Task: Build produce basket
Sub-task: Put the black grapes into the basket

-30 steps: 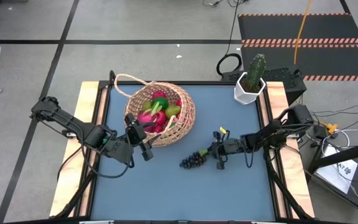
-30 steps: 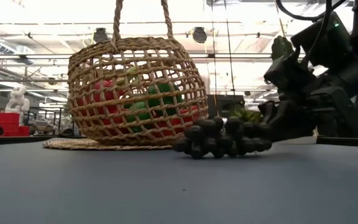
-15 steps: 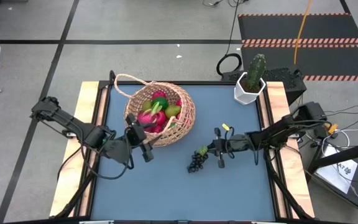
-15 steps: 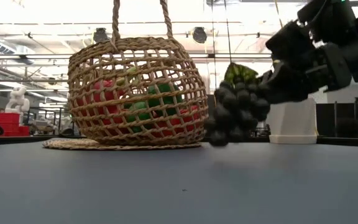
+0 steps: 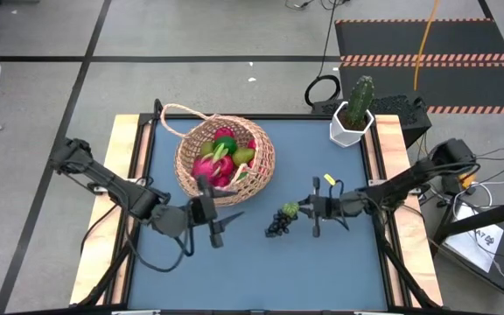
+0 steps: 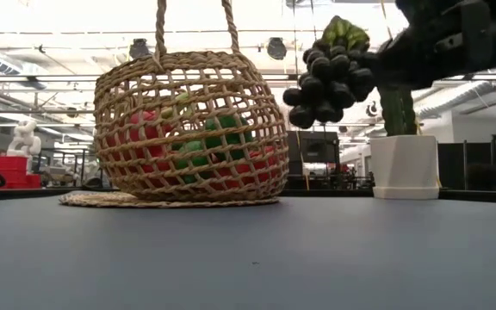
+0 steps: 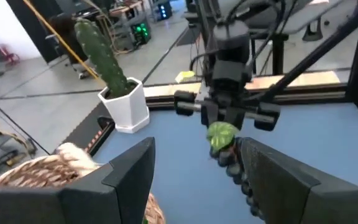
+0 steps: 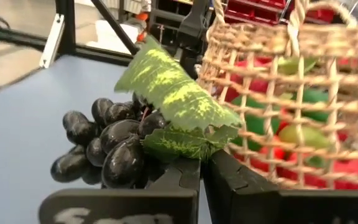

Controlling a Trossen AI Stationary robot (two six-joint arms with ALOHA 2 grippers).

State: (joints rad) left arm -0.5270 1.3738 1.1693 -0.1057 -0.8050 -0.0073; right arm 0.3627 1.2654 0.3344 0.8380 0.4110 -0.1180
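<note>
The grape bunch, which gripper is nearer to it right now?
Right. The right gripper is shut on the grape bunch, holding it above the table. The left gripper sits open, apart, beside the basket.

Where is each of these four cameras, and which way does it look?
High: above, looking down; both arms, basket.
Low: at tabletop height, looking level; grapes lifted by the right gripper.
Left wrist: past the left gripper's open fingers toward the cactus.
Right wrist: past shut fingers pinching the grapes' leaf.
Shared: the grapes appear in all four.
</note>
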